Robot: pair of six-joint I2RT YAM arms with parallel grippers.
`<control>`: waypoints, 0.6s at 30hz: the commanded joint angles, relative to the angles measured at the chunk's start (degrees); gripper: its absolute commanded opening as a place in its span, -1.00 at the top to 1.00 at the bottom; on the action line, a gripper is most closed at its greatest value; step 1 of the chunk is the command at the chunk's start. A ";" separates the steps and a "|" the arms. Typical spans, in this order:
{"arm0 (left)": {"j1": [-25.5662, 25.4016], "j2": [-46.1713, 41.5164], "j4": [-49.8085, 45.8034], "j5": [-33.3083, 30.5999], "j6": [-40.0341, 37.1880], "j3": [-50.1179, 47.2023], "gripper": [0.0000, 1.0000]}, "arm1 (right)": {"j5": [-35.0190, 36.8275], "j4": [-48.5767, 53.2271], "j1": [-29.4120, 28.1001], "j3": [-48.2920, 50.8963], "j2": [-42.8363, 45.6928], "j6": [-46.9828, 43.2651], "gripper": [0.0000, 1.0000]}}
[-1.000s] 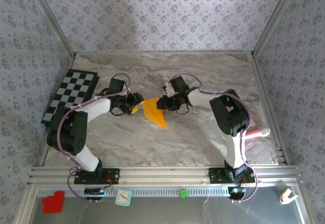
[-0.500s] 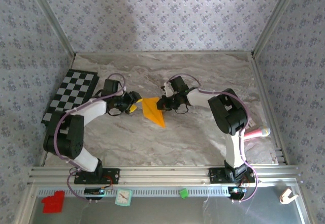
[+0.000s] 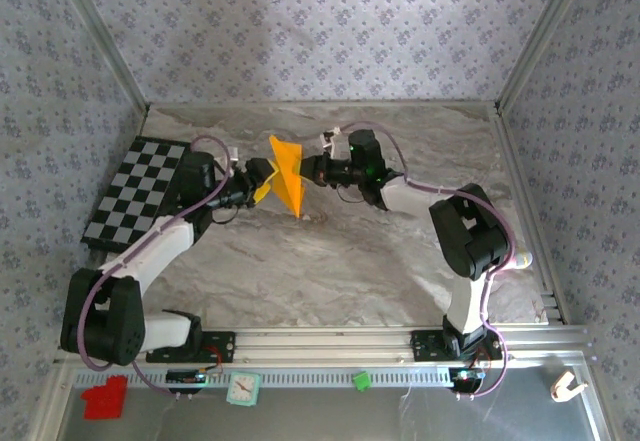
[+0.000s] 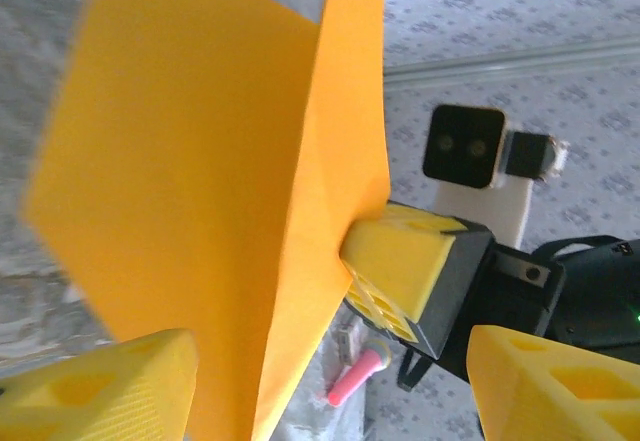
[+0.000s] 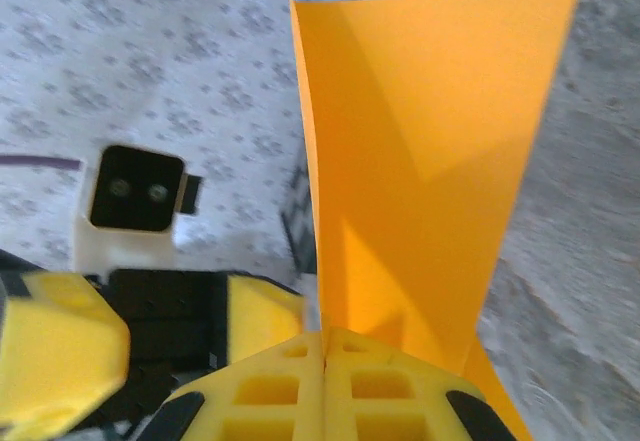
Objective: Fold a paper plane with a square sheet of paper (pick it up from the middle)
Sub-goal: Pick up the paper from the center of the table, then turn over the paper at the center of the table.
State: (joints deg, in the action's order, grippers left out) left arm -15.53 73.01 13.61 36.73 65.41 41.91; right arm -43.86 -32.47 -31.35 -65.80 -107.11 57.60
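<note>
Right end effector [image 5: 325, 353] pinches paper plane [image 3: 287, 176] (held upright).

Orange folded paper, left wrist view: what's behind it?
The orange paper sheet hides most; beside its edge, the right arm's yellow fingers grip it, with patterned wallpaper beyond.

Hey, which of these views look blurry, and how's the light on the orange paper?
Top external view: sharp and evenly lit, the orange paper bright, no glare. Left wrist view: the paper's near lower edge and its own yellow fingers are soft. Right wrist view: the wall and table behind are blurred; a fold shades part of the paper.
</note>
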 commanded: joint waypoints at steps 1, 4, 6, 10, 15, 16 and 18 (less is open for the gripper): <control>-1.29 -0.22 6.20 2.46 1.80 0.58 -0.41 | -2.51 -11.61 0.31 0.54 0.88 10.16 0.90; -1.96 1.09 6.68 3.02 1.45 1.26 -0.34 | -3.23 -14.47 0.29 0.67 0.99 12.96 0.89; -2.05 1.45 7.33 3.07 1.48 1.30 -0.25 | -3.70 -14.82 0.29 0.65 1.28 13.52 0.89; -2.39 2.30 12.16 4.96 2.85 1.23 -0.03 | -4.13 -15.23 0.30 1.02 1.63 14.35 0.89; -3.28 2.40 16.23 6.59 3.24 1.27 0.15 | -4.41 -18.04 0.24 1.38 1.37 16.55 0.88; -3.45 2.48 16.60 6.80 3.17 1.31 0.19 | -4.45 -18.44 0.32 1.46 1.29 16.88 0.88; -3.70 2.48 17.15 6.78 3.14 1.30 0.25 | -4.46 -19.09 0.38 1.46 1.20 17.54 0.88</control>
State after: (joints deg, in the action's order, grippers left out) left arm -18.81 75.35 26.37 41.60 68.71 41.93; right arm -47.05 -47.83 -31.35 -64.53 -107.11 73.06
